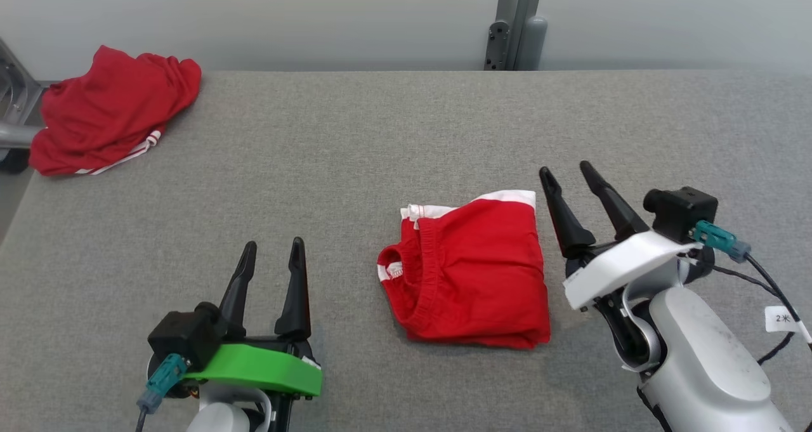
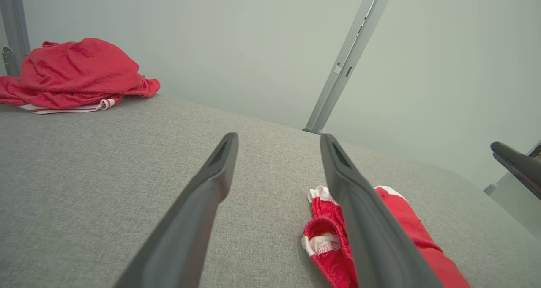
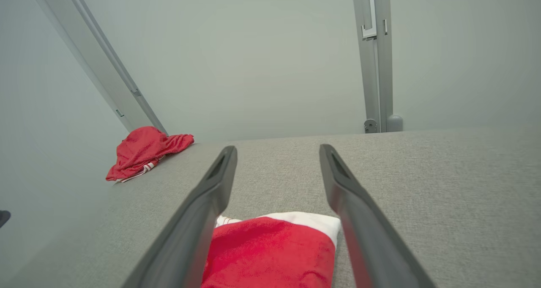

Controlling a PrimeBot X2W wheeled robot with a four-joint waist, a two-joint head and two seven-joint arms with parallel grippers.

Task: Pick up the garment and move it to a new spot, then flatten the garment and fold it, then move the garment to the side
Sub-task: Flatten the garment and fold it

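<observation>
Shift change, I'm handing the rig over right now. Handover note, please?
Left gripper: open, empty, at the near left of the table.
Right gripper: open, empty, just right of the garment, apparently not touching it.
Garment: folded, lying right of centre on the table.
Red heap: crumpled, at the far left corner.
Done: the fold looks finished.
Left: probably moving the garment to the side, unless this spot already counts.

Perhaps two garments [image 1: 472, 276] [image 1: 108, 118], two pincers [image 1: 274, 243] [image 1: 564, 167], one table [image 1: 380, 134]
</observation>
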